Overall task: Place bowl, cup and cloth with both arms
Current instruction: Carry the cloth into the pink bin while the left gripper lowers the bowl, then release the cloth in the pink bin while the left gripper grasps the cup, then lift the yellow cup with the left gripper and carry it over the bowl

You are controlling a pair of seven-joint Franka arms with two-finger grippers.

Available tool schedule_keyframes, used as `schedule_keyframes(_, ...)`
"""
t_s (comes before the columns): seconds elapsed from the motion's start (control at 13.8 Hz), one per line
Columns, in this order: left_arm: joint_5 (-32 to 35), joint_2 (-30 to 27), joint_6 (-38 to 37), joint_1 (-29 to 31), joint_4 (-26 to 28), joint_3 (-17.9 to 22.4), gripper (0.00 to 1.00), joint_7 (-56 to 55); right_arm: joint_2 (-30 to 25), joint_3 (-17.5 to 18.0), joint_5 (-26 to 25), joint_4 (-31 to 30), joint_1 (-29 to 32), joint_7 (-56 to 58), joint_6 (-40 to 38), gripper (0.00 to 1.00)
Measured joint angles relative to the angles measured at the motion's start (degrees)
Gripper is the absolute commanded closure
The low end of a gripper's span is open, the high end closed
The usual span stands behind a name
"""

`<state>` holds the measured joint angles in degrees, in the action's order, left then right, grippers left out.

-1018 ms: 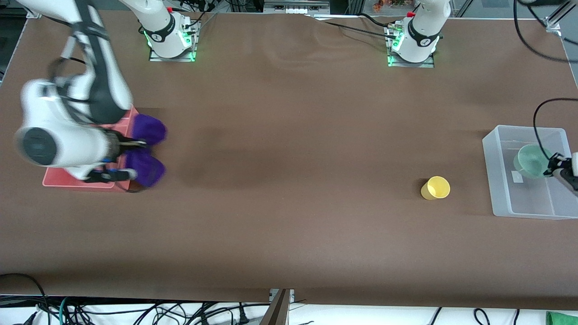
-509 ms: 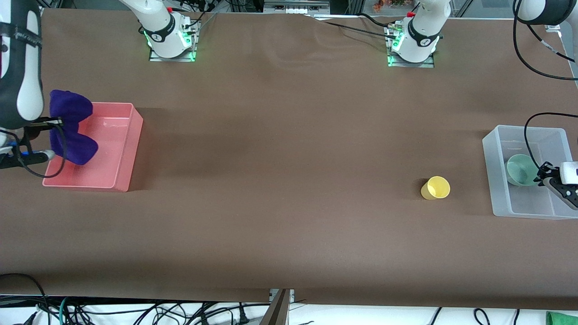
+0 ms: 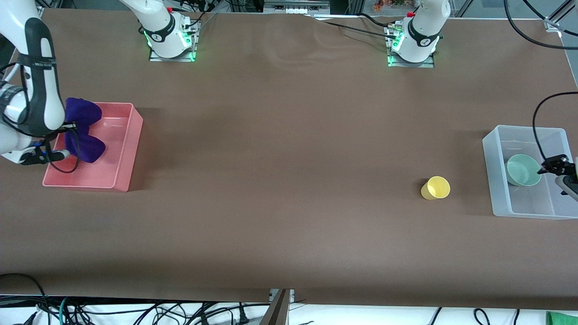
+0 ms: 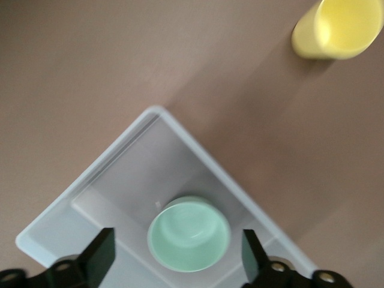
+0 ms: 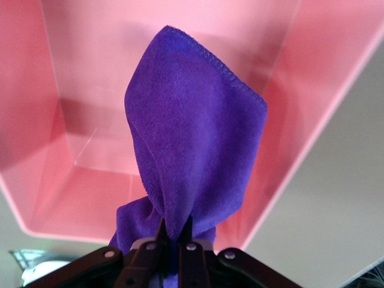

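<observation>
Fingers: right gripper (image 5: 171, 235) pinched tight on the cloth (image 5: 192, 144), holding it over the pink bin (image 3: 118, 174); left gripper (image 4: 175, 255) spread wide over the clear bin (image 3: 494, 149), holding nothing.

Cloth — deep purple, fuzzy, limp. I read it as light and soft; it hangs in two lobes from a bunched middle, so I expect it to drop in a heap when let go. Any gathered fold gives a good hold.

Bowl (image 3: 523, 169) — pale mint green, sitting upright in the clear bin at the left arm's end of the table, directly under the spread fingers. Smooth and rigid, probably slick; the rim is the only place I would pinch it.

Cup (image 3: 436, 188) — plain yellow tumbler on the bare brown table (image 3: 289, 180), near the clear bin, toward the right arm's end from it, apart from its wall. I judge it light and easy to tip; I would grip across the wall or by the rim.

Obstructions: the bins' walls only — the cup has open table on every side.
</observation>
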<state>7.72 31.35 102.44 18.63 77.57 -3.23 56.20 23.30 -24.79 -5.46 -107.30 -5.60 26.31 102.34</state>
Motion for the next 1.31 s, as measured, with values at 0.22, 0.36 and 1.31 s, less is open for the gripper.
schedule_keyframes(0.22,-1.62,-0.03,-1.31,-6.33,1.29,-1.38,0.00,-15.52,0.17,0.00,0.29,-1.40,-0.02,0.00,3.13,0.00)
schedule_keyframes(0.36,-4.07,1.95,-0.80,-9.53,2.37,-1.74,0.00,-24.17,-0.02,0.00,0.58,-0.94,-0.06,0.00,3.44,0.00)
schedule_keyframes(1.31,-3.81,9.44,16.80,-13.36,11.90,-1.65,1.00,-28.44,-8.02,13.18,9.06,25.78,-1.37,-0.55,-20.53,0.00)
